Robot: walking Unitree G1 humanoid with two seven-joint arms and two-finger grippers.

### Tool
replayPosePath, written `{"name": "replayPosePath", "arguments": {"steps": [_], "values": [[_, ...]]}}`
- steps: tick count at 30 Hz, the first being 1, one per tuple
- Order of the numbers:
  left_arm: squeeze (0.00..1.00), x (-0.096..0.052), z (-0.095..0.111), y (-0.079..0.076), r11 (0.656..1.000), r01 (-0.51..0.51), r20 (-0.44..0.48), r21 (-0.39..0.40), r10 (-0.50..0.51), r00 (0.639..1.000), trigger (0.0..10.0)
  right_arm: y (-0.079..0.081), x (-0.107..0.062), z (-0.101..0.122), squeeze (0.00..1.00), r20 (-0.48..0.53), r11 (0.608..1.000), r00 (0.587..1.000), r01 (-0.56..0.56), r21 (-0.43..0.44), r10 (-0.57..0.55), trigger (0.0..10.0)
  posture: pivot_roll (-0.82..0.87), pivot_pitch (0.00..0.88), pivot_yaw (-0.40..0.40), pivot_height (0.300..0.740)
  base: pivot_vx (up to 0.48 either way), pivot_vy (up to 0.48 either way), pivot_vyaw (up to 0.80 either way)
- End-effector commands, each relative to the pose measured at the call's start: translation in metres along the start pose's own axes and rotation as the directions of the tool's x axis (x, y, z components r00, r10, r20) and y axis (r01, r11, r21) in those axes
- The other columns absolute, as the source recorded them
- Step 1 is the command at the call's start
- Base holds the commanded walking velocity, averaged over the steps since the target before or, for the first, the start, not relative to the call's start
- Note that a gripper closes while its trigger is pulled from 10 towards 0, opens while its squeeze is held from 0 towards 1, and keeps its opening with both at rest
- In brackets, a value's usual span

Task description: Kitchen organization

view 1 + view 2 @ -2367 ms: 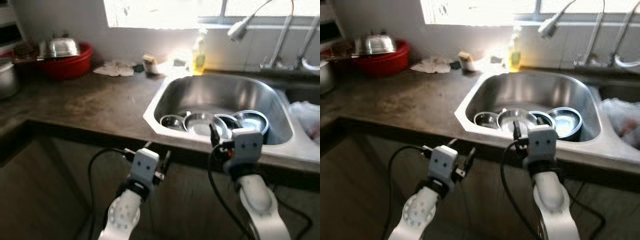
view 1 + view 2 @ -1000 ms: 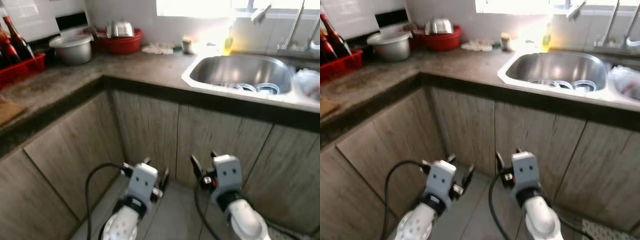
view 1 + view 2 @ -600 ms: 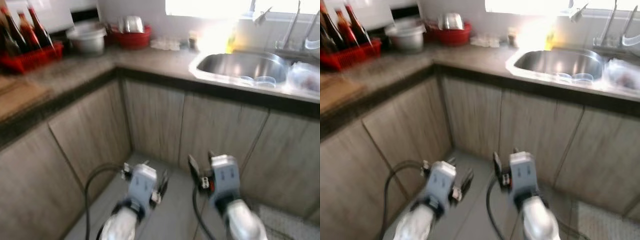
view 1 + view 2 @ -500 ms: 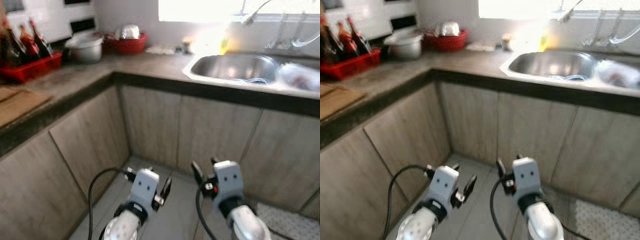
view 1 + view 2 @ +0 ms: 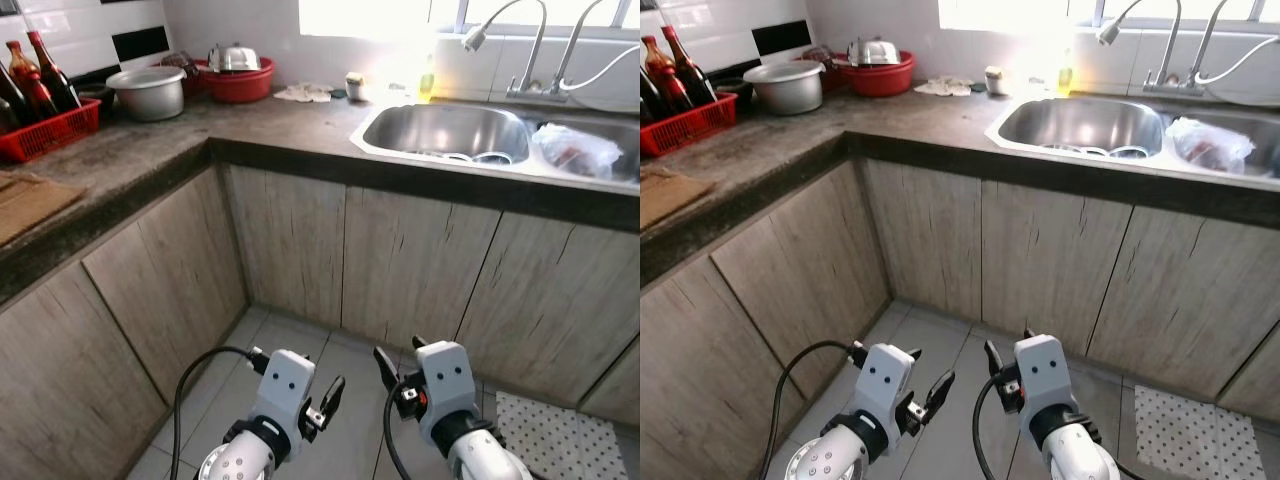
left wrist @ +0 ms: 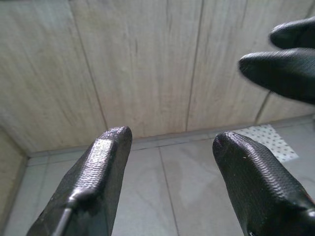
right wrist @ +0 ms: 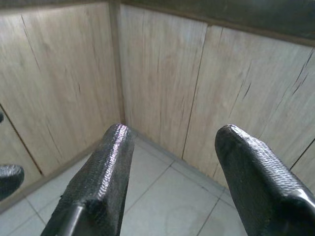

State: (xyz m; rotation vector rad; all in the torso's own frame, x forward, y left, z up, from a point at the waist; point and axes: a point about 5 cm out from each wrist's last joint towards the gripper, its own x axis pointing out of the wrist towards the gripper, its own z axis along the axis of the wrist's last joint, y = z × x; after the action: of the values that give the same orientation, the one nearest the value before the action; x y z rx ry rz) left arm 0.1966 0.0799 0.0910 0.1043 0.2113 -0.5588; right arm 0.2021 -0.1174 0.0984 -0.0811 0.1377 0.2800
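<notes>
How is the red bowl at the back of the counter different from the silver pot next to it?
The red bowl is bright red plastic; the silver pot is pale grey metal. The red bowl has shiny metal dishes piled inside that stick up above its rim; nothing sticks up from the silver pot. The red bowl sits nearer the window, the silver pot nearer the bottles. Both stand upright on the dark counter.

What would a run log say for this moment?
left claw: open, empty, low | right claw: open, empty, low | ahead: cabinet doors under sink
</notes>
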Motion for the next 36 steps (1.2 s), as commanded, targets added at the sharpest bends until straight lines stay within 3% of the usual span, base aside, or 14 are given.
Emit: {"name": "replayPosePath", "arguments": {"steps": [1, 11, 36], "values": [[0.0, -0.0005, -0.001, -0.0014, 1.0, 0.02, -0.007, 0.006, -0.02, 1.0, 10.0, 0.0005, -0.0012, -0.0044, 0.0, -0.023, 1.0, 1.0, -0.01, 0.014, 0.01, 10.0, 0.17, 0.01, -0.011, 0.74, 0.0, 0.0, 0.0], [0.0, -0.0012, 0.0026, -0.0036, 0.998, 0.041, 0.025, 0.057, -0.043, 0.999, 10.0, 0.0008, -0.0027, -0.0041, 0.0, -0.028, 1.0, 1.0, -0.007, 0.011, 0.007, 10.0, 0.19, 0.021, -0.005, 0.74, 0.0, 0.0, 0.0], [0.0, 0.0002, 0.0049, -0.0076, 0.998, 0.013, 0.044, 0.057, -0.016, 0.999, 10.0, -0.0045, -0.0058, -0.0022, 0.0, -0.019, 1.0, 1.0, -0.003, 0.0, 0.003, 10.0, 0.19, 0.035, -0.031, 0.74, 0.0, 0.0, 0.0]]}}
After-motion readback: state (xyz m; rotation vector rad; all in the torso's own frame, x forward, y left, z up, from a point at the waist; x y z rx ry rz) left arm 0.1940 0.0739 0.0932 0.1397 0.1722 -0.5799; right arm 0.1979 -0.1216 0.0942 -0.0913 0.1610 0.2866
